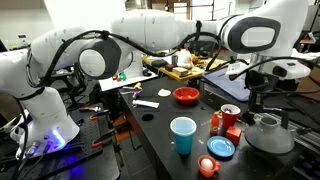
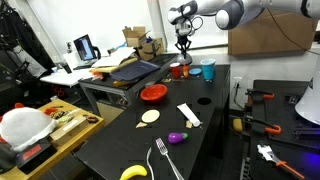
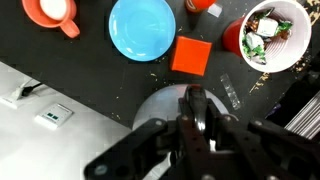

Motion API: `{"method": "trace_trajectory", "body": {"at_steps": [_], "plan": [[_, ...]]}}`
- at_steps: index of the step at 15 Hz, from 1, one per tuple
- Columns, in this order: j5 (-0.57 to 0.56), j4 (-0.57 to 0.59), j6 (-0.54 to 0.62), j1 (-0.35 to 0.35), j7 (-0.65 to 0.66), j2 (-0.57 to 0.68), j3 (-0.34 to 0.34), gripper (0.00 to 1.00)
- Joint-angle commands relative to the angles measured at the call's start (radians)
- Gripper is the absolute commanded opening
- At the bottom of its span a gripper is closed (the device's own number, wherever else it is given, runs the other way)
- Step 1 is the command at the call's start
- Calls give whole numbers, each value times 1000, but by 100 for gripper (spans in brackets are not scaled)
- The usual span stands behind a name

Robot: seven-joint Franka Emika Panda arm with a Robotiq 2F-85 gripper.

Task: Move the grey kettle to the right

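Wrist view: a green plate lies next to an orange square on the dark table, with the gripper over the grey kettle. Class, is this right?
No. The plate is blue, not green; the wrist view shows it. It does lie next to the orange square on the dark table, with the gripper over the grey kettle.

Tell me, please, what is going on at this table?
A robot arm is working on the grey kettle. Its gripper hangs directly over the kettle's top handle. Whether the fingers have closed on the handle cannot be told from these views. The kettle sits on the dark table, next to a blue plate and a red cup.
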Motion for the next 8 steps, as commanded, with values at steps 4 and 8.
{"method": "trace_trajectory", "body": {"at_steps": [4, 8], "plan": [[-6, -28, 12, 0, -9, -15, 1, 73], [-6, -17, 17, -2, -11, -14, 3, 100]]}}
